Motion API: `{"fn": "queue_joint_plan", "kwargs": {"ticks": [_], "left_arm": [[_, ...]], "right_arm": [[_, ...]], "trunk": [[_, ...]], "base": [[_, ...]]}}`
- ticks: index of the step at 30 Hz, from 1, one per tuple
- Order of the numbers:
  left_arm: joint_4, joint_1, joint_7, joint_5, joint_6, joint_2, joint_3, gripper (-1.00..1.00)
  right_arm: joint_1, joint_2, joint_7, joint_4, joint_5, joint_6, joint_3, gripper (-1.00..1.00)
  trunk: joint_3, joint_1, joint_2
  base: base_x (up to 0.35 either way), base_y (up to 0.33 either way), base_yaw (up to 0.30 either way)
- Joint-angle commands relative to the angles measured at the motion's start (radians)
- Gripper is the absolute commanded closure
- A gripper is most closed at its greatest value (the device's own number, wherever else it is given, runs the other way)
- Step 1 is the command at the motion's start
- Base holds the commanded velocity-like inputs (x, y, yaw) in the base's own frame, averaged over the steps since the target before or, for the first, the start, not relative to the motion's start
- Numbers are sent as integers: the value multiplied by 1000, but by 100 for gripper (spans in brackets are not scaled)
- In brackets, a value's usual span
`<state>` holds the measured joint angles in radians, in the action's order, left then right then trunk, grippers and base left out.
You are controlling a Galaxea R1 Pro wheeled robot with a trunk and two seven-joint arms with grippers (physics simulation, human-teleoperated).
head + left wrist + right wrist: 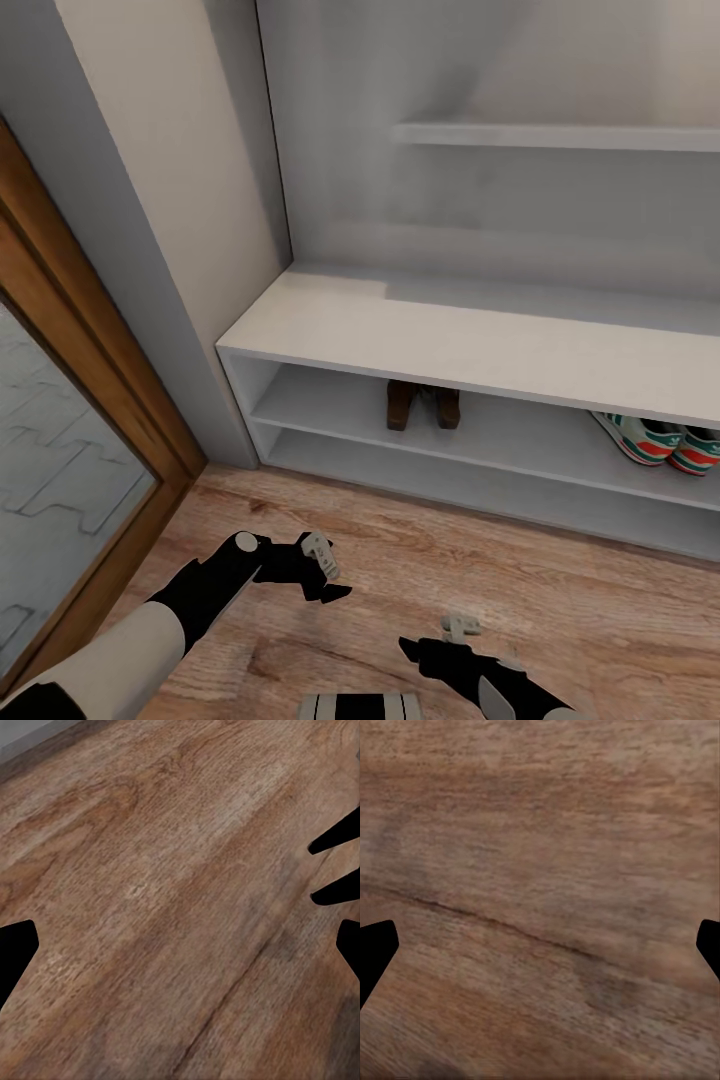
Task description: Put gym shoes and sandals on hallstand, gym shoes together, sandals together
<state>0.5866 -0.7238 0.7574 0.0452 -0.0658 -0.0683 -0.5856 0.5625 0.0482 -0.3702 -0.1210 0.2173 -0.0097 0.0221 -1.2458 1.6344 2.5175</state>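
With both brown slide sandals (423, 405) and striped cream gym shoes (662, 441) side by side on the pale grey hallstand's (420, 340) upper shelf, left gripper (322, 573) and right gripper (440, 640) hang spread, empty; the task looks finished, calling only for retreat.

hallstand (470, 345): pale grey-white
gym shoes (660, 441): cream-white, teal-green stripes, red-orange patches
sandals (423, 405): dark reddish-brown
corridor floor (420, 560): light brown wood grain
door frame (90, 330): orange-brown wood
claws: black
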Motion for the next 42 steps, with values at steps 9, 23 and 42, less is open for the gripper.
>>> {"fn": "queue_joint_plan", "kwargs": {"ticks": [9,23,42], "left_arm": [[2,0,2,1,-7,-1,-2,-100],[3,0,2,2,-6,0,-4,-100],[3,0,3,2,-7,1,-2,-100]], "right_arm": [[1,-1,-3,40,7,-1,3,-100],[1,-1,-3,41,7,0,3,-100],[1,-1,-3,41,7,-1,3,-100]], "trunk": [[-1,0,0],[-1,0,0],[-1,0,0]], "base": [[0,0,0],[0,0,0],[0,0,0]]}}
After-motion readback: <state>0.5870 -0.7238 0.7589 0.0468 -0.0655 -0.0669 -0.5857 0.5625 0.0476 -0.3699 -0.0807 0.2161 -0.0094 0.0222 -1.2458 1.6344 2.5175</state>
